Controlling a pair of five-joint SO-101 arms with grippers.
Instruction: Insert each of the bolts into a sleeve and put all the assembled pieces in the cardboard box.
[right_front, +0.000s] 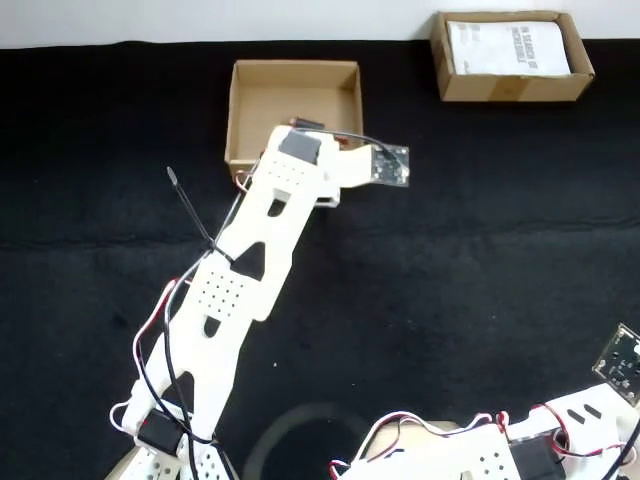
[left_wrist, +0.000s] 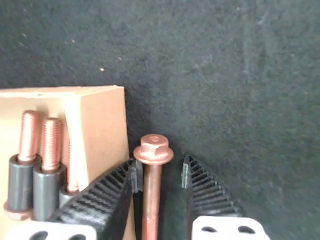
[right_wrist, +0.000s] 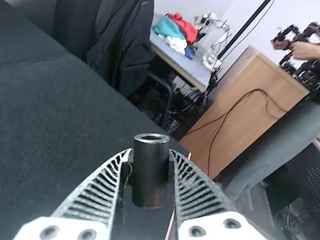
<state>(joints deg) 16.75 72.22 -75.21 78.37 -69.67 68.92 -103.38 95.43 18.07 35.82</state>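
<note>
Copper bolt (left_wrist: 152, 195), hex flange head, plain shank, sits between the jaws of the left gripper (left_wrist: 160, 165). Jaws are apart: one finger touches the shank, gap on the other side. It's just outside the cardboard box (left_wrist: 97, 125) corner, w/ 3 assembled pieces (left_wrist: 47, 175) inside. On the cloth (left_wrist: 225, 75) or lifted? On the cloth. Over to the right gripper (right_wrist: 150, 155): clamped on a dark sleeve (right_wrist: 149, 175), upright btwn the fingers.

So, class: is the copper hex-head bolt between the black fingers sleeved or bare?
Bare: the copper hex-head bolt has nothing around its visible shank.
</note>
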